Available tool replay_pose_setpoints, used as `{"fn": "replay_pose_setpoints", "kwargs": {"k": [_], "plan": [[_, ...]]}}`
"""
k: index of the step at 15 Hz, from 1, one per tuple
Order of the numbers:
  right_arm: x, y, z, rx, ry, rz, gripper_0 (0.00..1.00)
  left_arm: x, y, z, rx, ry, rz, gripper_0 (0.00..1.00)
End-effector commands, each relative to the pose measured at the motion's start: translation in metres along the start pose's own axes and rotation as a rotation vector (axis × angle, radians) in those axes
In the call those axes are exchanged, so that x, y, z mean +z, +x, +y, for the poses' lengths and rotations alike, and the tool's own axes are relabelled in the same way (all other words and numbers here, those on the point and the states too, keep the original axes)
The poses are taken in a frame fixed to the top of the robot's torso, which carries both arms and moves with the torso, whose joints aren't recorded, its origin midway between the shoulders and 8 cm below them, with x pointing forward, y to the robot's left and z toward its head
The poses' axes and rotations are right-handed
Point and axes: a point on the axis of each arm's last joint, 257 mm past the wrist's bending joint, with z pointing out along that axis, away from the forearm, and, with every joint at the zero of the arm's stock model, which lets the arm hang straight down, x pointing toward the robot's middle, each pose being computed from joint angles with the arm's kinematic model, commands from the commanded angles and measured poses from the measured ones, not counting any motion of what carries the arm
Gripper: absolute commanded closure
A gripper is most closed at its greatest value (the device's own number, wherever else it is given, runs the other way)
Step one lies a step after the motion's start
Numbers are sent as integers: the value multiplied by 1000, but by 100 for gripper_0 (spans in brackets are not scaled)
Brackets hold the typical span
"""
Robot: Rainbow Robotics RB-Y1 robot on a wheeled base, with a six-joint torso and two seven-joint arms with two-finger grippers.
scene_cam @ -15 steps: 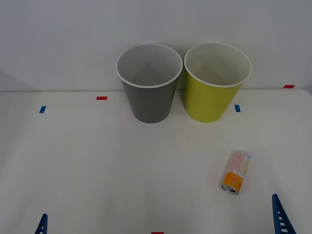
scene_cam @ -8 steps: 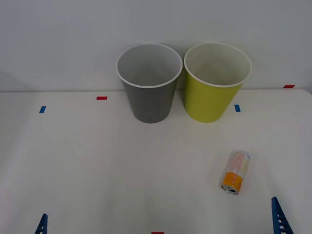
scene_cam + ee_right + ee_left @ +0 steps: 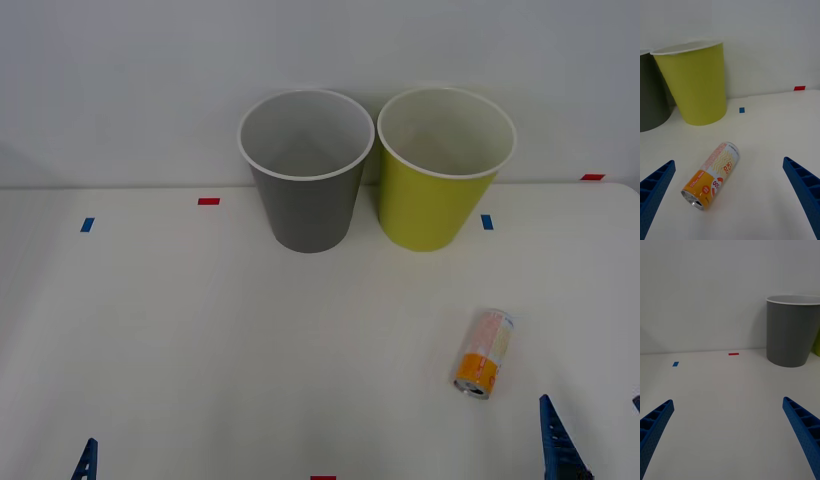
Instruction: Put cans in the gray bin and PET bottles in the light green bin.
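Two tall, tapered plastic bins, the gray bin (image 3: 305, 170) and the yellow-green bin (image 3: 443, 168), stand side by side on the smooth white tabletop (image 3: 200, 340). A slim pink-white can (image 3: 484, 352) with an orange band lies near the right end effector (image 3: 730, 195), whose ribbed blue fingers are spread wide; the left end effector (image 3: 730, 435) hangs equally wide.

Can (image 3: 485, 353): slim, pink-white body, orange band, lying on its side near table's right front corner.
Gray bin (image 3: 306, 168): upright, at back edge.
Light green bin (image 3: 443, 167): upright, just beside gray bin.
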Motion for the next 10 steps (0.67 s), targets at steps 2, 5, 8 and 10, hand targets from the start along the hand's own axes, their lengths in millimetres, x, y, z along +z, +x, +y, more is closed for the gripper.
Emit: {"fn": "replay_pose_setpoints", "kwargs": {"k": [2,5,8,10], "plan": [[36,-3,3,112,8,102,0,0,0,0,0,0,0,0],[54,-5,0,170,6,178,0,0,0,0,0,0,0,0],[66,0,-3,282,12,239,0,0,0,0,0,0,0,0],[72,3,-4,317,24,307,0,0,0,0,0,0,0,0]]}}
